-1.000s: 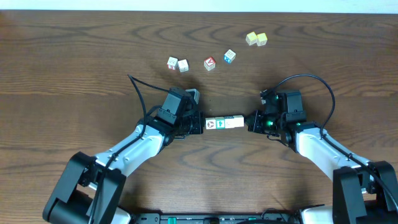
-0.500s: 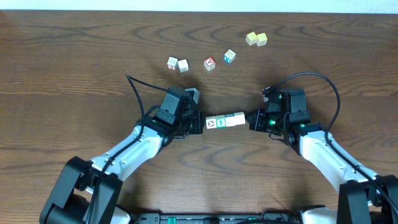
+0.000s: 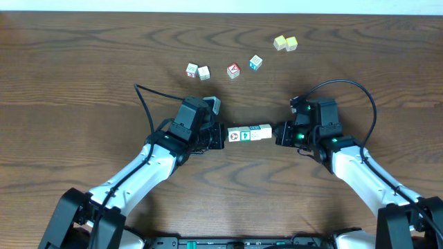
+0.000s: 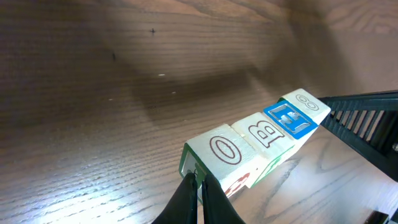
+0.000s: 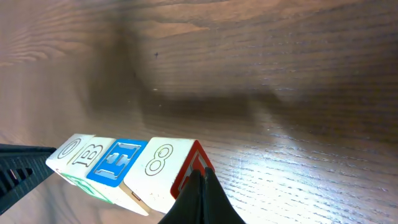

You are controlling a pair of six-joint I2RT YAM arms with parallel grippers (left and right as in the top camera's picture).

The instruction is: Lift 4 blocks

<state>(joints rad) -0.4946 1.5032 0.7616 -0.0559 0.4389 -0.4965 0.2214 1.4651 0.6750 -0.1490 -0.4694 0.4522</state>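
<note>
The four blocks [image 3: 250, 135] are squeezed in a row between the left gripper [image 3: 223, 137] and the right gripper [image 3: 277, 133] and held just above the table [image 3: 83, 83]. The fingers of each gripper are pressed together.

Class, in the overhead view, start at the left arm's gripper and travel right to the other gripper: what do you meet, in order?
left gripper → row of four blocks → right gripper
</note>
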